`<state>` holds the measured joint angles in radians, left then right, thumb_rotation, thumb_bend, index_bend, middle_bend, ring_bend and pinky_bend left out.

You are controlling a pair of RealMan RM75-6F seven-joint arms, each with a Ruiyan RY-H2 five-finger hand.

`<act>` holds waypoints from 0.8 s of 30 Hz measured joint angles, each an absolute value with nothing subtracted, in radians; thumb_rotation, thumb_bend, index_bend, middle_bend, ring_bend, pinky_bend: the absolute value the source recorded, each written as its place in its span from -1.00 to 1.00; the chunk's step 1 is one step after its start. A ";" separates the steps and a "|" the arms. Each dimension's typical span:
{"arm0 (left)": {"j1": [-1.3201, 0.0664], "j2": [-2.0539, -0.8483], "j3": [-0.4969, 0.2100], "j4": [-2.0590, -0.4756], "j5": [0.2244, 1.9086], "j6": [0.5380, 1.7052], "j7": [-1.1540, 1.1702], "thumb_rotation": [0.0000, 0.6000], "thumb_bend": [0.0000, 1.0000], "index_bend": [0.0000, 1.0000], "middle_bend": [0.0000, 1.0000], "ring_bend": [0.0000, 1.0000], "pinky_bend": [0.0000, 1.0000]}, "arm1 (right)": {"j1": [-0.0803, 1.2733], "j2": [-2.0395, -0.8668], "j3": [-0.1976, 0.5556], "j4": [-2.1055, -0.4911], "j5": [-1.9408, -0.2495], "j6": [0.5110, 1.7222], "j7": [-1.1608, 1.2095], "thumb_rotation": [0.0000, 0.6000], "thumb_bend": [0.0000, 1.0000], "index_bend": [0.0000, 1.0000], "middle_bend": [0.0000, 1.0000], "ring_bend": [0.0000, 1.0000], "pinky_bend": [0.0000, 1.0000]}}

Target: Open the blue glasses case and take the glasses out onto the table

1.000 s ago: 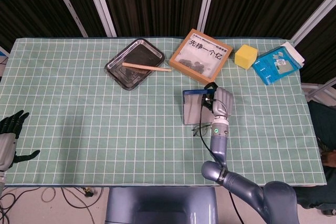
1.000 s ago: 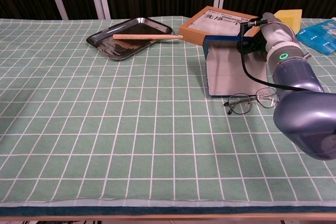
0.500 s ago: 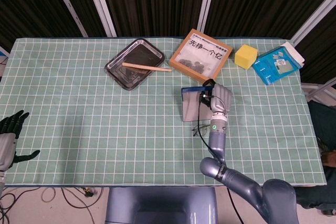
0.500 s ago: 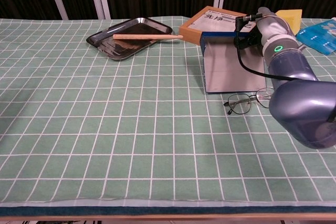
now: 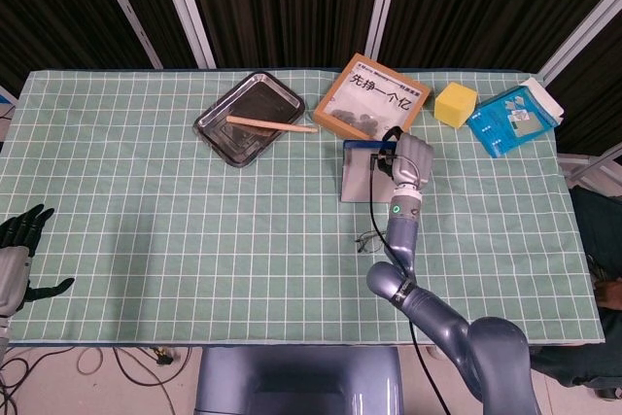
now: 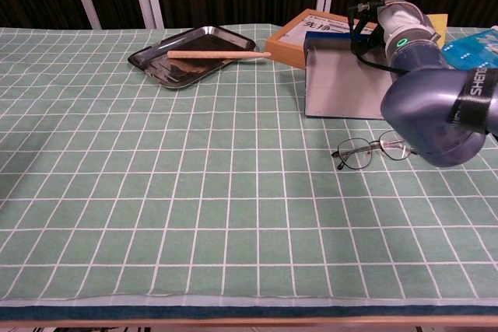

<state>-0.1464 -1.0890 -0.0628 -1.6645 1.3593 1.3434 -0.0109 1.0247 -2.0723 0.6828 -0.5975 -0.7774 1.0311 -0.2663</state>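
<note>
The blue glasses case [image 5: 363, 172] [image 6: 341, 80] stands open, its grey inside facing me and its blue edge on top. My right hand [image 5: 412, 159] [image 6: 398, 22] grips the case at its upper right corner, just in front of the framed box. The thin-rimmed glasses [image 5: 368, 239] [image 6: 366, 152] lie on the green checked cloth, nearer to me than the case and apart from it. The right forearm reaches the edge of their right lens in the chest view. My left hand [image 5: 16, 252] hovers above the table's near left edge, fingers apart and holding nothing.
A metal tray [image 5: 248, 117] [image 6: 191, 54] with a wooden stick [image 5: 272, 124] across it sits at the back left. A wooden framed box [image 5: 372, 103] [image 6: 325, 31], a yellow block [image 5: 455, 104] and a blue packet [image 5: 513, 119] line the back right.
My right hand has moved the case toward the far side, away from the glasses, which stay where they lay. The left hand has not moved.
</note>
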 measured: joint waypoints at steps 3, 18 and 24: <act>-0.147 -1.090 -0.062 -1.666 1.359 1.342 -0.007 1.00 -0.93 -1.00 -1.00 -1.00 -1.00 | 1.032 -2.076 0.686 -0.576 -0.765 1.015 -0.279 1.00 -0.16 -0.77 0.90 0.96 1.00; -0.142 -1.093 -0.056 -1.669 1.375 1.357 0.004 1.00 -0.93 -1.00 -1.00 -1.00 -1.00 | 1.015 -2.033 0.694 -0.699 -0.719 1.029 -0.365 1.00 -0.48 -1.00 0.86 0.92 0.99; -0.138 -1.094 -0.054 -1.666 1.392 1.374 0.001 1.00 -0.93 -1.00 -1.00 -1.00 -1.00 | 0.948 -1.966 0.665 -0.881 -0.739 1.081 -0.380 1.00 -0.48 -1.00 0.68 0.76 0.84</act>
